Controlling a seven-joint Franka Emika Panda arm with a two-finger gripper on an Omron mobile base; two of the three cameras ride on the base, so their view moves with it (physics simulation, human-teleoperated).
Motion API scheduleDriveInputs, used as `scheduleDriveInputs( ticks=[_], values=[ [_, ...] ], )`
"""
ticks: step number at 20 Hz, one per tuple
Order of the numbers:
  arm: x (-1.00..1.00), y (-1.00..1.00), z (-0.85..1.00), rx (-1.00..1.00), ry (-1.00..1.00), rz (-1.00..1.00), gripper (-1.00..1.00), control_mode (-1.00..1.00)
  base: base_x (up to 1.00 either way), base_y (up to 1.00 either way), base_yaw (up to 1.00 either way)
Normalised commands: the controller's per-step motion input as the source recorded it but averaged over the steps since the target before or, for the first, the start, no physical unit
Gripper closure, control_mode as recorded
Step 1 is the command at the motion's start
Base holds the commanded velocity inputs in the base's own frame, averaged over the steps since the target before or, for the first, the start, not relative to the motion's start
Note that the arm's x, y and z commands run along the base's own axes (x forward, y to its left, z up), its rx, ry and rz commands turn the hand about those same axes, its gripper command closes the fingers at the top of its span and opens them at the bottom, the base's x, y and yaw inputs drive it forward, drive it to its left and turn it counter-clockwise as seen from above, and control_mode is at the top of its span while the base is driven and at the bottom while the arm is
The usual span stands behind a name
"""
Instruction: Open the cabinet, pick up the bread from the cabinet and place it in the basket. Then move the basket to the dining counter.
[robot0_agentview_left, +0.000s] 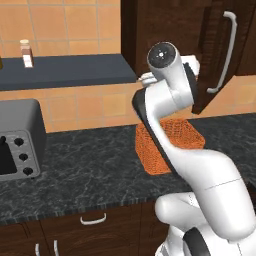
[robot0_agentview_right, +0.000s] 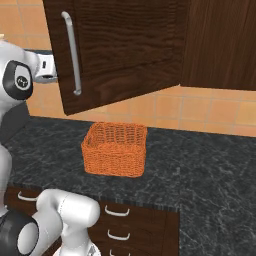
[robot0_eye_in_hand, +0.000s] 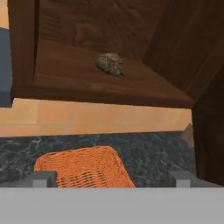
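The cabinet door (robot0_agentview_right: 125, 45) stands swung open, its silver bar handle (robot0_agentview_right: 72, 55) facing outward. On the wood shelf (robot0_eye_in_hand: 87, 78) inside lies the small lumpy bread (robot0_eye_in_hand: 110, 64), towards the back. My gripper (robot0_eye_in_hand: 113, 179) is open and empty, a little in front of and above the shelf edge, with its fingertips (robot0_eye_in_hand: 43, 178) spread wide. The orange wicker basket (robot0_agentview_right: 116, 148) sits on the worktop directly under the cabinet; the hand view has it as basket (robot0_eye_in_hand: 83, 168) just beneath the gripper, and my arm partly hides the basket (robot0_agentview_left: 180, 132). The dining counter is out of view.
A black-grey speckled worktop (robot0_agentview_left: 90, 165) runs under the cabinet, with a toaster oven (robot0_agentview_left: 17, 145) at the far left. A dark wall shelf (robot0_agentview_left: 65, 70) carries a small bottle (robot0_agentview_left: 26, 54). The open door (robot0_agentview_left: 220, 55) juts out at the right of my hand. Drawers (robot0_agentview_right: 117, 212) lie below.
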Motion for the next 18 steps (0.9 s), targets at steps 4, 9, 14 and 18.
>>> scheduleDriveInputs(
  ticks=[4,9,14,18],
  values=[
    [-0.91,-0.81,0.03,0.00,-0.13,-0.10,-1.00,-1.00,0.00,0.00,0.00],
    [-0.94,-0.87,0.05,0.00,-0.06,-0.16,-1.00,-1.00,0.00,0.00,0.00],
    [-0.63,-1.00,0.08,0.00,-0.04,-0.15,-1.00,-1.00,0.00,0.00,0.00],
    [-0.21,-1.00,0.37,0.00,-0.03,-0.15,-1.00,-1.00,0.00,0.00,0.00]
  ],
)
